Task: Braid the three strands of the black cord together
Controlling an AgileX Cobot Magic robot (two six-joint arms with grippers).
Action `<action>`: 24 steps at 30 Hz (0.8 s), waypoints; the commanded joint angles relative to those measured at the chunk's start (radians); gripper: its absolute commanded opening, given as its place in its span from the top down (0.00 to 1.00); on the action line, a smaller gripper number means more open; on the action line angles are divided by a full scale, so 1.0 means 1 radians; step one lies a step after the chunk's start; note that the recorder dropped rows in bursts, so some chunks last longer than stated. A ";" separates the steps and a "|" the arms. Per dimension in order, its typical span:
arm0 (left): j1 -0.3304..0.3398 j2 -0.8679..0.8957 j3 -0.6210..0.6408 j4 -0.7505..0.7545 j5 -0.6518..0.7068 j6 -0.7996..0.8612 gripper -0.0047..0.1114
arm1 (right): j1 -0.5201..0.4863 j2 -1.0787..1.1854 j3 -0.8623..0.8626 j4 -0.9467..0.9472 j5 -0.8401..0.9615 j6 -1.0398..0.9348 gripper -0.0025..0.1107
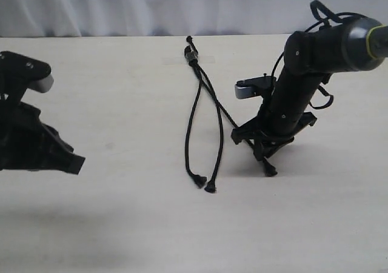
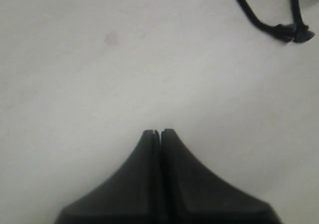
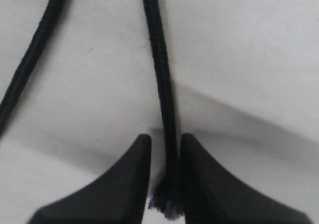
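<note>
The black cord lies mid-table, its knotted, banded end (image 1: 190, 56) at the far side. Two strands (image 1: 191, 121) (image 1: 219, 139) run toward the near side and end in flared knobs (image 1: 199, 180) (image 1: 210, 188), which also show in the left wrist view (image 2: 291, 32). The third strand (image 1: 227, 115) slants right to my right gripper (image 1: 267, 164), which is down at the table. In the right wrist view that strand (image 3: 160, 59) passes between the parted fingers of the open gripper (image 3: 165, 138). It lies against one finger and a gap shows beside the other; its frayed tip sits deep between them. My left gripper (image 1: 77, 164) (image 2: 160, 132) is shut and empty at far left.
The pale tabletop (image 1: 121, 103) stretches between the left gripper and the cord. A strip of clear tape (image 1: 206, 59) crosses the cord's banded end. A white curtain (image 1: 151, 6) hangs behind the table's far edge.
</note>
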 commanded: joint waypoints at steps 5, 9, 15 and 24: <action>-0.083 0.351 -0.355 0.027 0.168 -0.022 0.96 | -0.046 -0.121 -0.011 0.045 0.005 0.018 0.51; -0.241 0.651 -0.629 0.085 0.270 -0.078 0.95 | -0.171 -0.258 0.066 0.113 -0.015 0.022 0.51; -0.391 0.957 -0.954 0.108 0.355 -0.078 0.61 | -0.360 -0.439 0.256 0.104 -0.052 0.011 0.51; -0.406 1.060 -1.010 0.110 0.263 -0.078 0.53 | -0.408 -0.539 0.409 0.112 -0.202 -0.038 0.51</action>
